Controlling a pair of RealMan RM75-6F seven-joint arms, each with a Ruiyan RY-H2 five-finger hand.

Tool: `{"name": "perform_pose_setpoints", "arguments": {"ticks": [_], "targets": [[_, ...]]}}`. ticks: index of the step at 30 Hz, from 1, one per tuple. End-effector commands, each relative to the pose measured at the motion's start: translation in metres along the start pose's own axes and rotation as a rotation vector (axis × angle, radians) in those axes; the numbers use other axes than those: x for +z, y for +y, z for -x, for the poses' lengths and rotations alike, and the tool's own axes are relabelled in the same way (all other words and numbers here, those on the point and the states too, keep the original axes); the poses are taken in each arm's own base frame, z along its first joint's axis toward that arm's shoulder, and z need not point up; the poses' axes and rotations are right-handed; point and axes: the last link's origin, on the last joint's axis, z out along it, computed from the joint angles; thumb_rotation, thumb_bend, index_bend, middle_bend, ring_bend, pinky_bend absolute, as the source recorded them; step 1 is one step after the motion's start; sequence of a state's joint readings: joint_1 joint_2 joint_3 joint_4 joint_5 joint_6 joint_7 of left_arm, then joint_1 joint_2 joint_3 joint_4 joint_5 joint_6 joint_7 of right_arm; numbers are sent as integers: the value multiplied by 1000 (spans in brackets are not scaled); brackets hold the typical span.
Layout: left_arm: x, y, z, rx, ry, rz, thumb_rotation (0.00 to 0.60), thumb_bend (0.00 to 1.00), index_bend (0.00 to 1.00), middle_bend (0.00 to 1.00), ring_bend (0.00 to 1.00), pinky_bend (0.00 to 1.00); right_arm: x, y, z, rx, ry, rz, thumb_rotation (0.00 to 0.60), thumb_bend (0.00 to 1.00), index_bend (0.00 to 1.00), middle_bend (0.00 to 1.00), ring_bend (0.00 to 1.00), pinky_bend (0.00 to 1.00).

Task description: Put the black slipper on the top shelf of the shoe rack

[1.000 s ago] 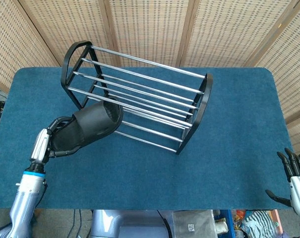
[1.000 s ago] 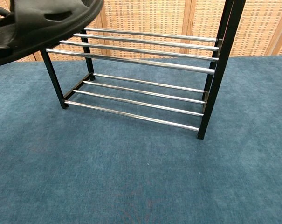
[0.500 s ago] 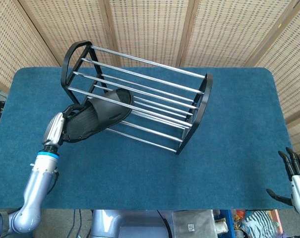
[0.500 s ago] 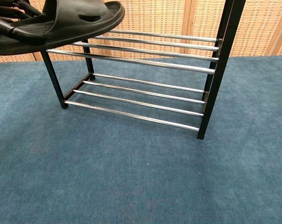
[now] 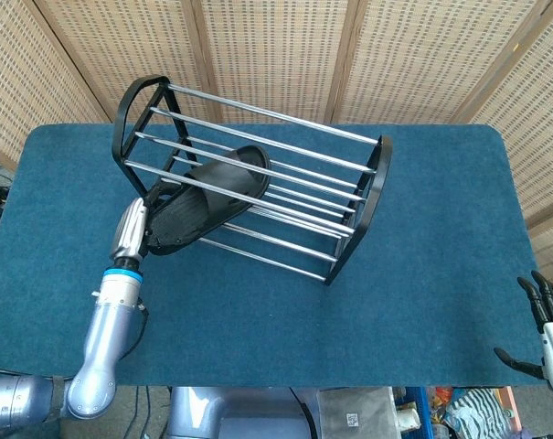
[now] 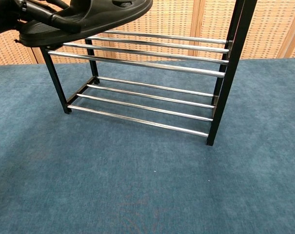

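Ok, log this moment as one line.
left hand: holds black slipper | slipper: under top shelf, shoe rack | right hand: idle, open

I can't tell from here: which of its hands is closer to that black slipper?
Left. The left hand grips the black slipper at its heel, partly inside the shoe rack; the right hand is far off at the table's edge.

The left robot hand (image 5: 137, 230) has carried the black slipper (image 5: 207, 198) farther in under the top shelf (image 5: 258, 160).
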State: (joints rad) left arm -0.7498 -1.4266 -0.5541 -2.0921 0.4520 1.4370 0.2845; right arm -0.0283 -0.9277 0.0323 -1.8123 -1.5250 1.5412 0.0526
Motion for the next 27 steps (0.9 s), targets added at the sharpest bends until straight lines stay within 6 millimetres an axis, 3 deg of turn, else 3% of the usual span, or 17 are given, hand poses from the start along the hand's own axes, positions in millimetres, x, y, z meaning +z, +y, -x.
{"name": "perform_pose_setpoints", "arguments": {"ticks": [1, 27], "targets": [[0, 9, 9, -13, 17, -14, 600, 285, 373, 397, 325, 465, 0, 1, -1, 2, -1, -1, 600, 0, 0, 0, 0, 0], [28, -2, 13, -3, 51, -121, 600, 285, 373, 383, 322, 465, 0, 3, -4, 15, 1, 1, 600, 0, 0, 0, 0, 0]]}}
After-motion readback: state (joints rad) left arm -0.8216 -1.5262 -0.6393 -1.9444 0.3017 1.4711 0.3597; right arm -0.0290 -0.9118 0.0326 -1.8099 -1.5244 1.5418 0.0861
